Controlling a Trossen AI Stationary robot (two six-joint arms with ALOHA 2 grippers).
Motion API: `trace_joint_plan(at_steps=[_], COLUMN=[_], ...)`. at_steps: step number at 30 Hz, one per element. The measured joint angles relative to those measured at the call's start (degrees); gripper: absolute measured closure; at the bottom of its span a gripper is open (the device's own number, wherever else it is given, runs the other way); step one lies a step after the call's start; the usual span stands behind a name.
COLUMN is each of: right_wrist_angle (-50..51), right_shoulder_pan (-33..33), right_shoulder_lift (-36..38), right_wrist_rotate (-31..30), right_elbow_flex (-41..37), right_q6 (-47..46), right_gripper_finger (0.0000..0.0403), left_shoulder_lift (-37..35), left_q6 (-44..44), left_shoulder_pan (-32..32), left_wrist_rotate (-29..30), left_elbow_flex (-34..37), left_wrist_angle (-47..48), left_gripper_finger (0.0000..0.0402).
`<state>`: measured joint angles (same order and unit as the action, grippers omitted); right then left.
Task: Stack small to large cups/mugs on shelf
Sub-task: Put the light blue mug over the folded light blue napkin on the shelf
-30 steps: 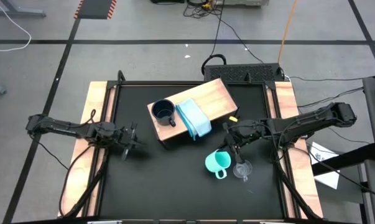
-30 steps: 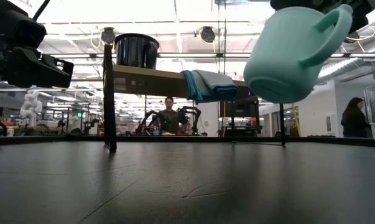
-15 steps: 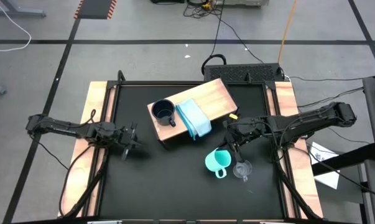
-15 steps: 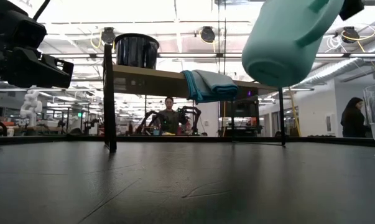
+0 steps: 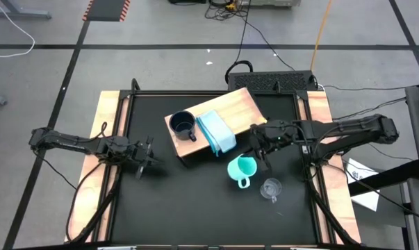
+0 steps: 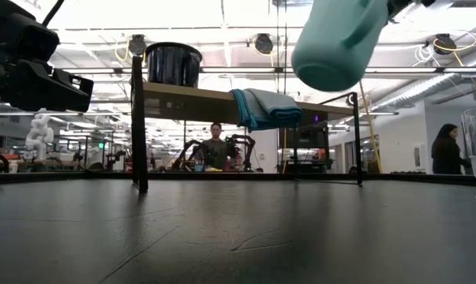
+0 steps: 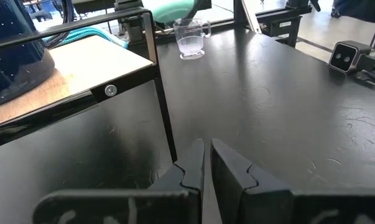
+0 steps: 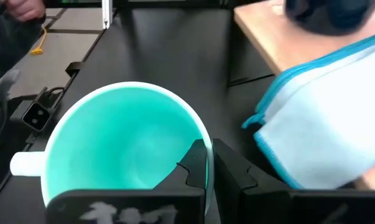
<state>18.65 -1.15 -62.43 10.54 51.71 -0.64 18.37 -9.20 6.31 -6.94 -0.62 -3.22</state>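
Observation:
The turquoise cup hangs in the air near the shelf's near right corner, held by my right gripper, which is shut on it. It also shows in the low view. The dark navy mug stands upright on the tan wooden shelf, beside a pale blue folded cloth. The clear glass mug stands on the black table near the right side. My left gripper is shut and empty at the table's left, low over the mat. My right gripper pinches the turquoise cup's wall at the rim, one finger inside the cup and one outside. The cup's handle is on the side away from the fingers. The cup is lifted clear of the table and tilted.
The shelf stands on thin dark metal legs above the table. Its right part is bare wood. The black mat has open room at the near side. People show in the room beyond the table.
My right gripper has risen and gone toward the far edge, toward the shelf, carrying the turquoise cup. The cup has turned in the hold and now hangs higher and closer to the shelf.

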Motion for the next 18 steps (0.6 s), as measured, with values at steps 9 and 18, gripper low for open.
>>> trace_joint_plan(at_steps=[9,18], right_wrist_angle=[6.72,6.36], right_shoulder_pan=[1.63,1.60], right_shoulder_lift=[-4.05,-7.98], right_wrist_rotate=[0.04,0.11], right_elbow_flex=[5.24,5.22], right_q6=[0.51,1.57], right_gripper_finger=[0.0402,0.0402], left_shoulder_lift=[0.00,0.00], left_q6=[-0.03,0.29], left_shoulder_pan=[0.00,0.00], left_wrist_rotate=[0.02,0.02], left_elbow_flex=[0.00,0.00], left_wrist_angle=[0.02,0.04], left_gripper_finger=[0.0371,0.0371])
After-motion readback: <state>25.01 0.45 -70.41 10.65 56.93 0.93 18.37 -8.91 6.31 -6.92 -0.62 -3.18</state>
